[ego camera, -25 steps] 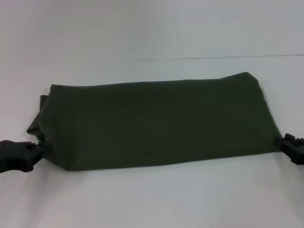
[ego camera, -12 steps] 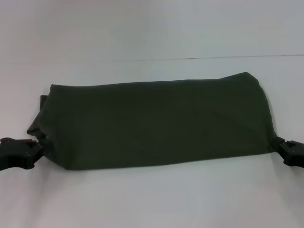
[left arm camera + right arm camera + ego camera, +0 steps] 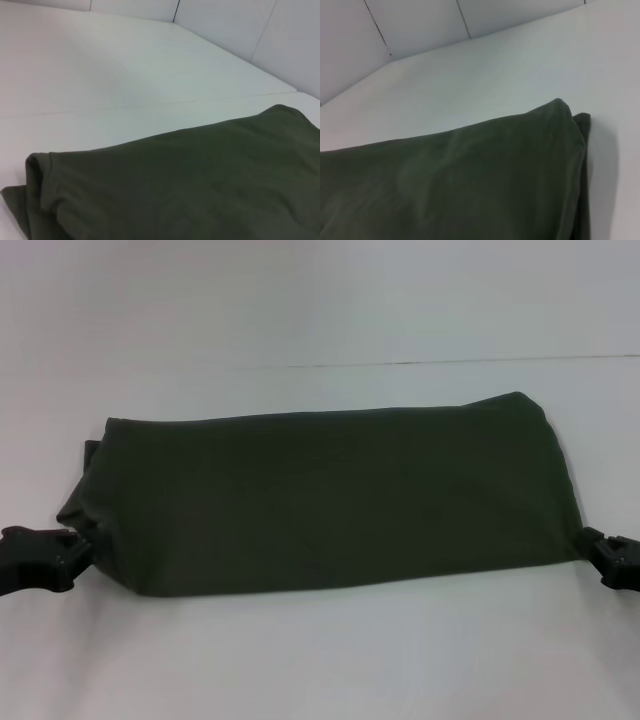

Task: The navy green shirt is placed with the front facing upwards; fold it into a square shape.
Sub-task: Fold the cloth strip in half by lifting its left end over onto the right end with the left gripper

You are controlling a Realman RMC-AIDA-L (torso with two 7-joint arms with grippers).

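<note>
Positioning my left tool (image 3: 62, 558) and right tool (image 3: 608, 558) at the near corners of the navy green shirt (image 3: 330, 495), folded lengthwise mid-bench (image 3: 320, 660); whether either is clamped, I cannot tell.

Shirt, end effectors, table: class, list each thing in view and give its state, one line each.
Shirt: folded into a long band, lying flat, print hidden.
Left end effector: at the band's near-left corner.
Right end effector: at the band's near-right corner.
Table: white, under the shirt.
</note>
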